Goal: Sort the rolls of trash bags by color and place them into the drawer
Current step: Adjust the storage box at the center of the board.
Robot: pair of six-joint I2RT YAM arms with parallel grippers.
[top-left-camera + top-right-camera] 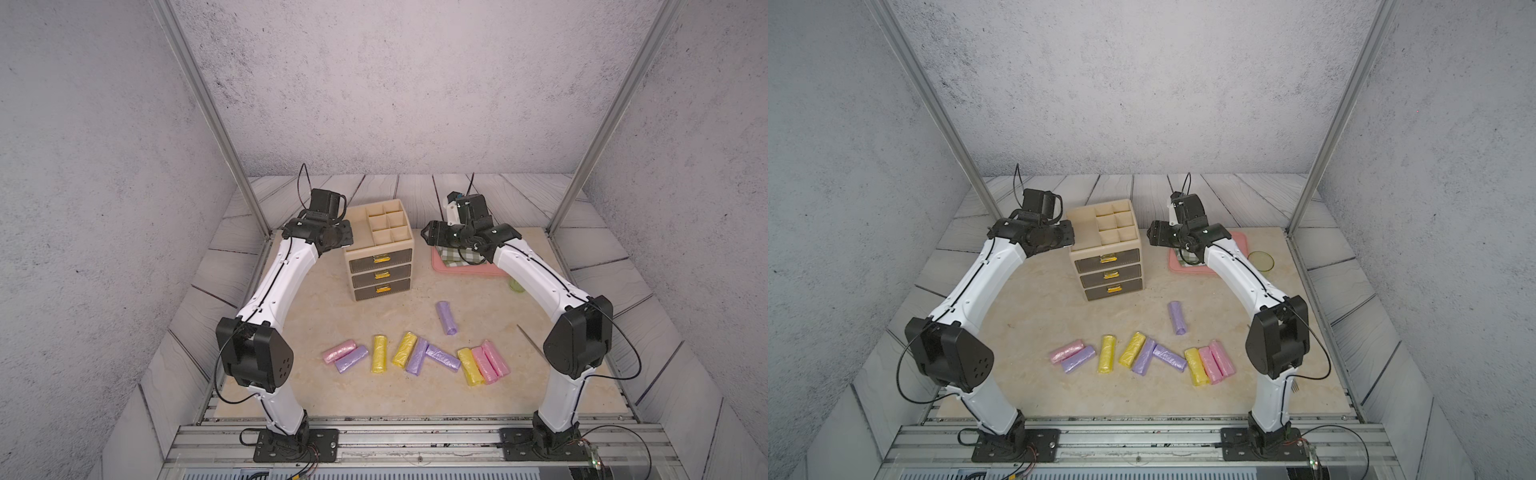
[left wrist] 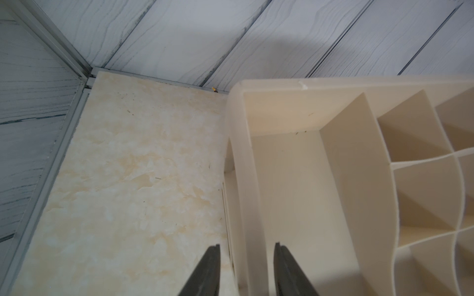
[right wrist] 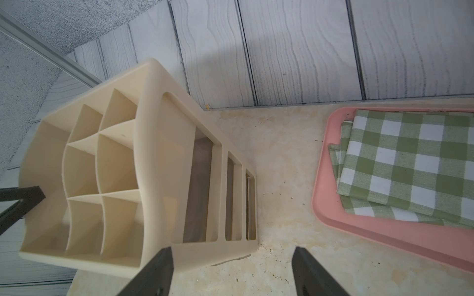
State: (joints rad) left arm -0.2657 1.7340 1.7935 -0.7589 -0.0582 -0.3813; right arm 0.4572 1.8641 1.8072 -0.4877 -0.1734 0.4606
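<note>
Several rolls of trash bags lie on the marble table in front of the drawer unit [image 1: 380,274]: pink [image 1: 340,351], purple [image 1: 351,358] and yellow [image 1: 379,353] ones in a loose row, and a lone purple roll [image 1: 446,318] nearer the unit. All three drawers are shut. My left gripper [image 2: 246,244] is at the unit's left top edge. Its jaws straddle the open top tray's side wall [image 2: 252,205], with a thin gap on each side. My right gripper [image 3: 232,249] hangs wide open beside the unit's right side, holding nothing.
A pink tray [image 3: 333,217] with a folded green checked cloth [image 3: 410,166] lies right of the unit, under my right arm. A green dish [image 1: 1261,259] sits beside it. Metal frame posts and grey walls close in the table on three sides.
</note>
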